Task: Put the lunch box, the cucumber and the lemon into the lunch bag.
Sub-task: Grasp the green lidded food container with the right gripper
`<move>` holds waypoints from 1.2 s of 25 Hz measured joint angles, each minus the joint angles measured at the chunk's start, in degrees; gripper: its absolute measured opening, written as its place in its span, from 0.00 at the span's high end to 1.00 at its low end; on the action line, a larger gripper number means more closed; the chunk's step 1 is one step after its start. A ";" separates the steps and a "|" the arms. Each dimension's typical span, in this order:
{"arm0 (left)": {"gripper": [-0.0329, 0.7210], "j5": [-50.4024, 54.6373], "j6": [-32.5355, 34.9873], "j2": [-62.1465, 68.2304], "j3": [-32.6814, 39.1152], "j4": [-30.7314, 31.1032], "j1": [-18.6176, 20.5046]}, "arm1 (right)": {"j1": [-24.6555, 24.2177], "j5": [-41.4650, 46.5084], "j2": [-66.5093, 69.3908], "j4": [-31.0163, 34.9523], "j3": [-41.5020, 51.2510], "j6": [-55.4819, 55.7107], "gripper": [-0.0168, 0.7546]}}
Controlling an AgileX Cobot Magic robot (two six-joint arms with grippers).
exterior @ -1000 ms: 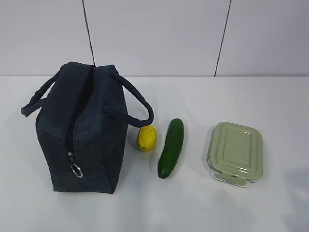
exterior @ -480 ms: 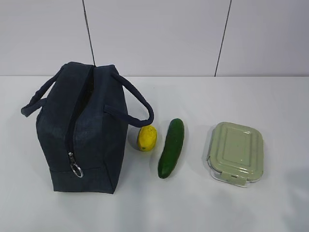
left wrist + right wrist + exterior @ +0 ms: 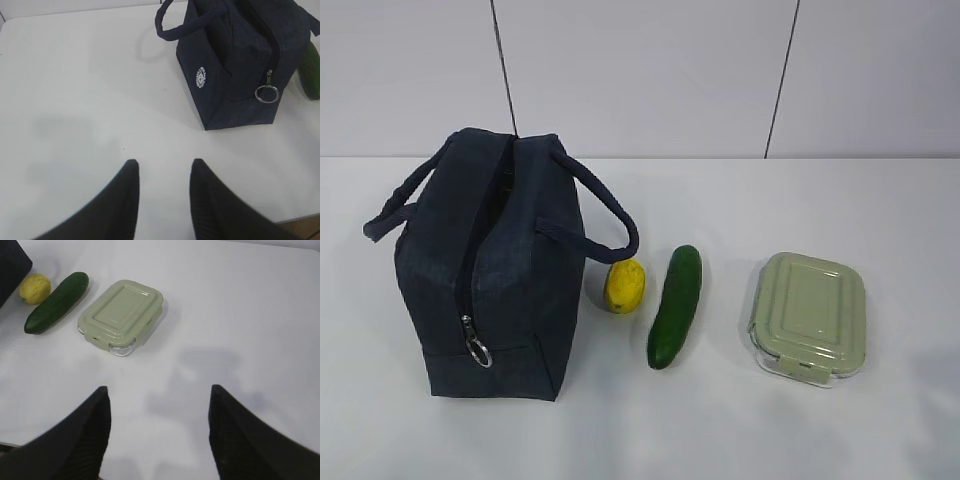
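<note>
Nothing is packed yet, so you have the whole job ahead of you. The lunch bag [image 3: 490, 270] stands on the left of the desk [image 3: 770, 200], its zipper looking closed along the top with the ring pull [image 3: 477, 352] hanging at the near end. In my judgement you will have to open it before anything can go in.

All three items lie on the desk outside the bag. The lemon [image 3: 624, 285] sits just beside the bag's right wall, under the drooping handle. The cucumber [image 3: 675, 305] lies close to the right of the lemon, apart from it. The lunch box [image 3: 808, 317] rests further right, lid on, well clear of the cucumber.

Your left claw [image 3: 162, 195] hangs over bare desk in front of the bag, jaws partly apart and holding nothing. Your right claw [image 3: 157, 427] hovers over bare desk near the lunch box, jaws spread wider, also empty. Neither arm shows in the exterior view.
</note>
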 joint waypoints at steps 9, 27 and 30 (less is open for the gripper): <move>0.63 0.00 0.00 0.00 0.00 0.00 0.00 | 0.00 0.00 0.00 0.03 0.00 0.00 0.40; 0.63 0.00 0.00 0.00 0.00 -1.10 0.00 | 0.00 -1.26 7.17 1.12 0.00 7.06 0.40; 0.63 0.00 0.00 0.00 0.00 -1.10 0.00 | 0.00 -1.63 13.51 2.04 -0.10 11.69 0.40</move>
